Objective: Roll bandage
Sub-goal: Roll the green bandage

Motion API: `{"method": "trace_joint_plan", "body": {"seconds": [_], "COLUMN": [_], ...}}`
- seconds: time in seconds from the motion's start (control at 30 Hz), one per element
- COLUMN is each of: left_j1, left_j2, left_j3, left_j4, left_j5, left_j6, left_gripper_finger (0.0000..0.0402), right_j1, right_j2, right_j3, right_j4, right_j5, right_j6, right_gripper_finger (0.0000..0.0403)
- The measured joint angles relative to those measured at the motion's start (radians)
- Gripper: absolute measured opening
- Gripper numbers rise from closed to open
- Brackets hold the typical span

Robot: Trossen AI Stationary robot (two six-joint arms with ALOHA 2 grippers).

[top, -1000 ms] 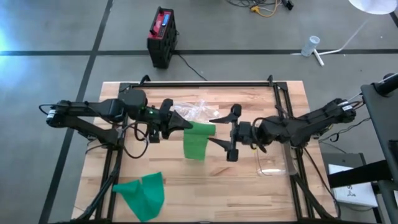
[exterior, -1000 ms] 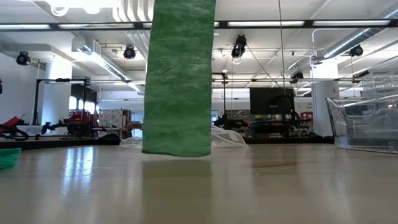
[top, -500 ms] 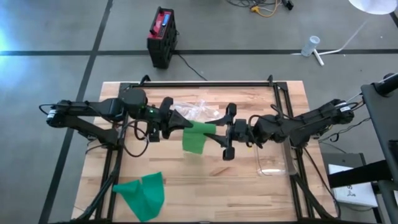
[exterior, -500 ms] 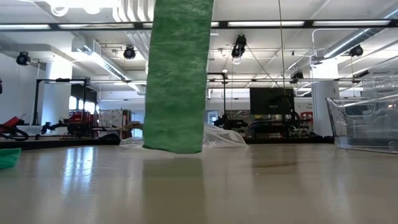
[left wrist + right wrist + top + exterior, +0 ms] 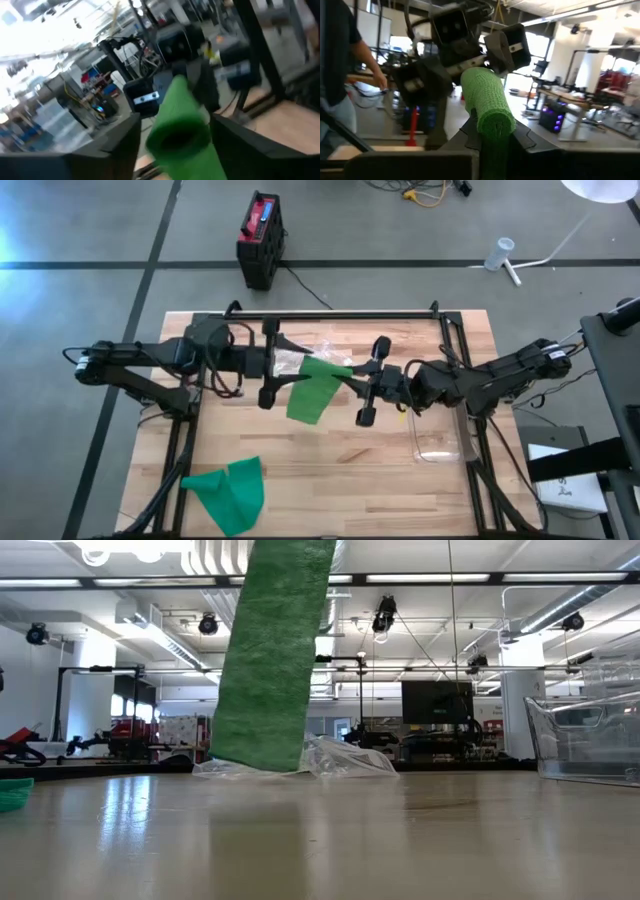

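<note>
At the centre of the high view, above the wooden table (image 5: 400, 490), the two grippers meet over a green bandage (image 5: 308, 392). The right gripper (image 5: 352, 383) reaches in from the right of the frame; its jaws are closed on the rolled end of the bandage, and its wrist view shows the green roll clamped between its dark fingers (image 5: 520, 137). The left gripper (image 5: 272, 366) stands just left of the bandage at the frame's centre left, its jaws spread open, one finger toward the top of the frame and one toward the bottom. In the left wrist view the green roll lies between those open fingers (image 5: 117, 145) without being pinched.

The loose length of the bandage hangs from the roll, slanting down toward the lower left of centre. In the low view it shows as a tilted green strip whose bottom edge is near the table surface; contact cannot be confirmed.

A second green bandage (image 5: 228, 492) lies flat at the lower left of the table, well apart from both grippers. Crumpled clear plastic wrap (image 5: 318, 355) lies just above the grippers in the high view. A clear plastic container (image 5: 440, 442) stands at the table's right side, below the right arm. A person (image 5: 342, 75) stands in the room at the left of the right wrist view.
</note>
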Motion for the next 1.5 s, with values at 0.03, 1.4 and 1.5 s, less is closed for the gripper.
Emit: {"method": "trace_joint_plan", "body": {"seconds": [0.03,1.4,1.5], "left_j1": [0.000,0.030,0.030], "left_j2": [0.000,0.128,0.133], "left_j3": [0.004,0.261,0.256], "left_j4": [0.001,-0.298,-0.296], "left_j5": [-0.002,0.088,0.096], "left_j6": [-0.037,-0.250,-0.207], "left_gripper_finger": [0.0245,0.0025,0.0024], "right_j1": [-0.001,0.042,0.058], "right_j2": [0.000,-0.078,-0.104], "right_j3": [0.000,-0.006,-0.021], "right_j4": [0.001,-0.084,-0.063], "right_j5": [0.004,-0.067,-0.071], "right_j6": [-0.011,0.008,-0.011], "right_gripper_finger": [0.0029,0.0178,0.0203]}}
